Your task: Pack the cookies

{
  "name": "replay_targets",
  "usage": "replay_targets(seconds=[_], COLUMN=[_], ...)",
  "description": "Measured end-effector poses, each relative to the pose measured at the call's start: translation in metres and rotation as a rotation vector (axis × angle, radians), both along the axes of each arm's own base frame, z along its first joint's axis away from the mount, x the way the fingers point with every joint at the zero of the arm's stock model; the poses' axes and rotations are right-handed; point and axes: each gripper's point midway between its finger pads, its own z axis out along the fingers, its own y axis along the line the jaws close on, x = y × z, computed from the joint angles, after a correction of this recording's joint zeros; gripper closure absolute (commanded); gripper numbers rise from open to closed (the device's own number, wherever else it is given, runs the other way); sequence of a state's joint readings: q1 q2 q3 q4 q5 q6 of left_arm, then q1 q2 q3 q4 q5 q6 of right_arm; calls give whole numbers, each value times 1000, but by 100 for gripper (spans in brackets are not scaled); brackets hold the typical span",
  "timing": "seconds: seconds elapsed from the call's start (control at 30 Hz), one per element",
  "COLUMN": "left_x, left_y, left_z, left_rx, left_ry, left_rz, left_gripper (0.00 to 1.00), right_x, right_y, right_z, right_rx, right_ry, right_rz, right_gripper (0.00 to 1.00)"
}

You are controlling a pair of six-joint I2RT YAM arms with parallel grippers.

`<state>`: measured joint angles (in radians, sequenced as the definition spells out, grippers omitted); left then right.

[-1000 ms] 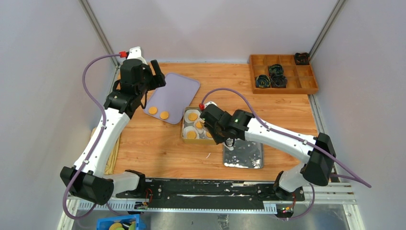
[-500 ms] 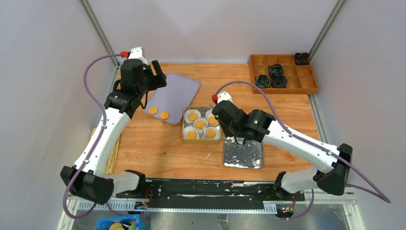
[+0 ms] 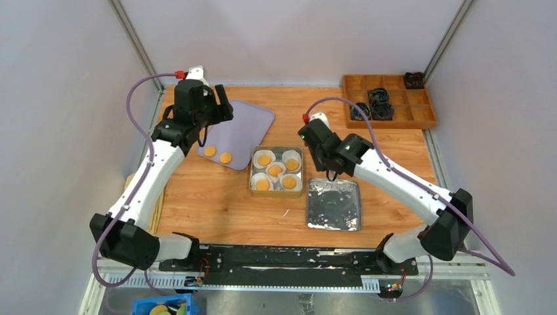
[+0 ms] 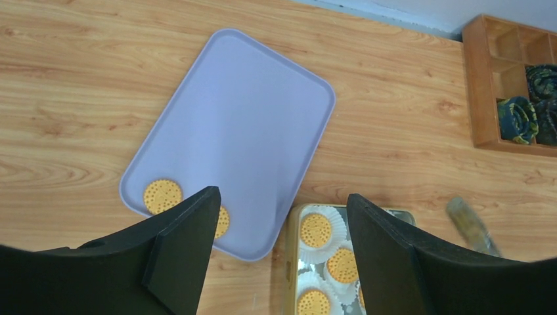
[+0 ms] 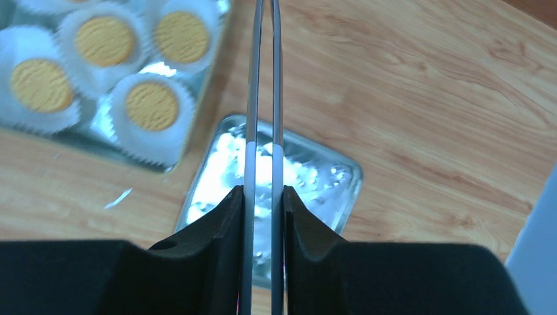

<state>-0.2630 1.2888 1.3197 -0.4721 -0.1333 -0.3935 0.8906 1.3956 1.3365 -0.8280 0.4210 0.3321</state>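
Left fingers [image 4: 187, 243] spread wide apart; right fingers [image 5: 226, 249] clamp thin metal tweezers [image 5: 276, 98].

On the light wooden table [image 3: 197, 197], a lavender rectangular plastic tray [image 3: 243, 125] lies back left, with two small round orange-yellow cookies [image 3: 217, 154] at its front edge; just right and forward sits a square gold metal tin [image 3: 276, 193], holding five more in white pleated paper cups [image 5: 148, 146]; a square silver metal lid [image 3: 334, 205] lies just beside the tin's front right corner; a brown wooden compartment box [image 3: 394, 124] stands far right, dark rolled bundles [image 3: 371, 108] in several compartments.

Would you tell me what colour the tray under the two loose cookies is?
Pale lavender; the left wrist view shows the tray best.
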Motion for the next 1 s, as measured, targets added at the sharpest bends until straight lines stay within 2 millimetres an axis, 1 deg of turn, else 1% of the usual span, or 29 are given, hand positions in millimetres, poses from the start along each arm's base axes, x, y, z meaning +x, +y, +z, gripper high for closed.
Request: replay_targets(seconds=[0.17,0.23,0.27,0.33,0.4,0.43,0.5,0.57,0.6,0.67,0.73,0.87,0.93,1.0], left_x=[4,7,9,13,15,16,17,18,18,20,22,25,26,28], left_y=[-3,-5,-7,-9,-10,-10,-10,-10,-10,-10,-11,-12,-13,-14], left_z=[-7,-11,-14,-21,-27,-29,-31,-33,-35,-38,-43,-51,-53,-53], left_rx=[-4,-6,-9,-9,-7,-6,-3,0,1,2,5,9,8,5], left_ry=[16,25,32,47,62,67,71,76,80,87,97,116,120,116], left_rz=[-8,-14,-17,-20,-22,-21,-19,-17,-17,-17,-18,-18,-21,-25], left_gripper=[25,25,25,25,25,25,25,25,25,25,25,25,26,26], right_x=[53,76,91,114,135,144,158,172,182,195,204,213,216,217], right_y=[-48,-59,-61,-58,-52,-47,-39,-33,-31,-31,-35,-49,-53,-55], right_z=[-5,-11,-15,-28,-47,-58,-74,-83,-87,-92,-97,-110,-120,-134], right_rx=[3,-2,-4,-7,-15,-20,-23,-26,-20,-4,14,27,25,17], right_ry=[-16,-3,4,21,47,66,94,102,97,92,94,112,125,149], right_rz=[-183,-232,-247,-253,-244,-234,-216,-209,-212,-220,-231,-260,-270,-273], right_gripper=[100,100,100,100,100,100,100,100,100,100,100,100,96,87])
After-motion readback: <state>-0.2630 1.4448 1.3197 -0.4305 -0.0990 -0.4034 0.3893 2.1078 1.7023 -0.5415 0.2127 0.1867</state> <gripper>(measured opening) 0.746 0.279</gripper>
